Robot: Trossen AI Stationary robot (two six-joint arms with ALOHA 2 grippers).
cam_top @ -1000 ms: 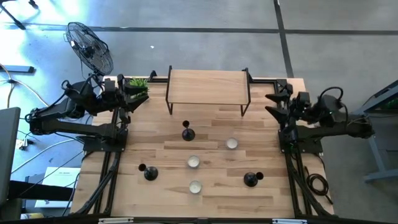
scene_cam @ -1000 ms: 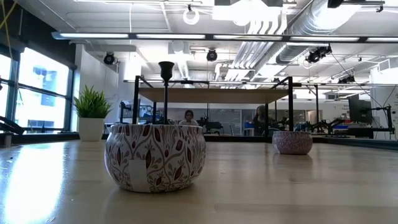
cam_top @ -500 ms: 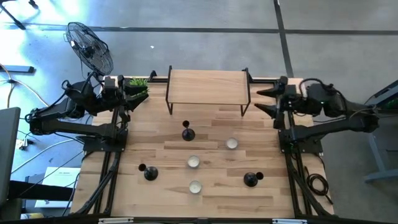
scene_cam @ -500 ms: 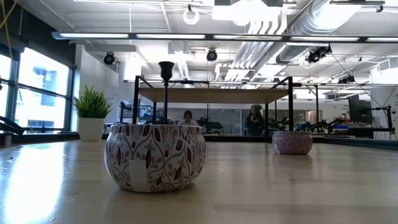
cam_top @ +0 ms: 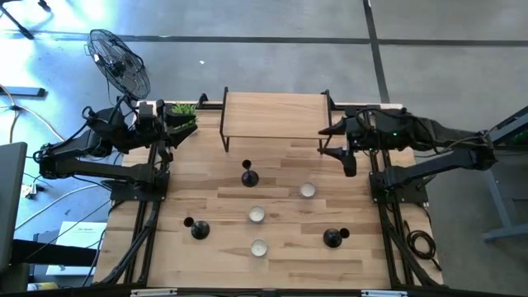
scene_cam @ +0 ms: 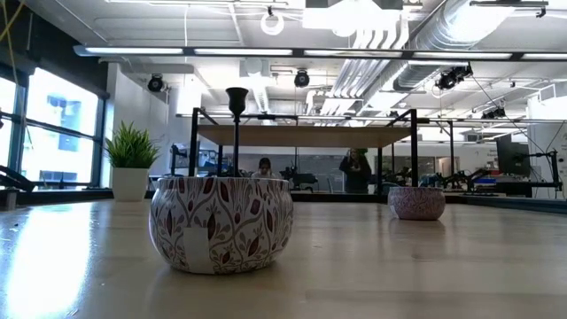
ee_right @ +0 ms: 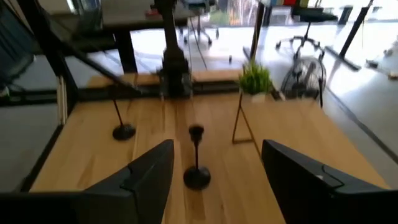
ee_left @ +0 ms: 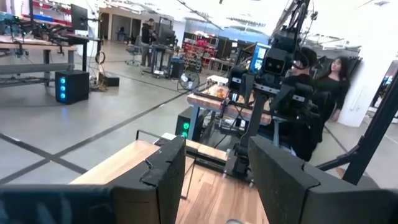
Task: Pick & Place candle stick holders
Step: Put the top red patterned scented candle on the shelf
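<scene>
Three black candle stick holders stand on their round bases on the wooden table (cam_top: 363, 264): one mid-table (cam_top: 248, 176), one near left (cam_top: 198, 230), one near right (cam_top: 332, 238). Three small tealight cups (cam_top: 307, 190), (cam_top: 256, 215), (cam_top: 259, 247) sit among them. My right gripper (cam_top: 337, 147) hangs open above the table's right part, beside the shelf's right legs. In its wrist view my right gripper (ee_right: 217, 180) faces the mid-table holder (ee_right: 196, 174). My left gripper (cam_top: 171, 136) stands open at the far left edge, and in its wrist view my left gripper (ee_left: 217, 180) has nothing between its fingers.
A wooden shelf on black legs (cam_top: 275, 115) stands at the far middle. A small potted plant (cam_top: 183, 111) sits at the far left corner, and a fan (cam_top: 120, 62) stands on the floor beyond it. In the low view a patterned cup (scene_cam: 221, 221) fills the foreground.
My right gripper has swung out from the table's right edge toward the left, and now hangs over the table by the shelf's right legs. Its fingers stay apart. The holders and cups have not moved.
</scene>
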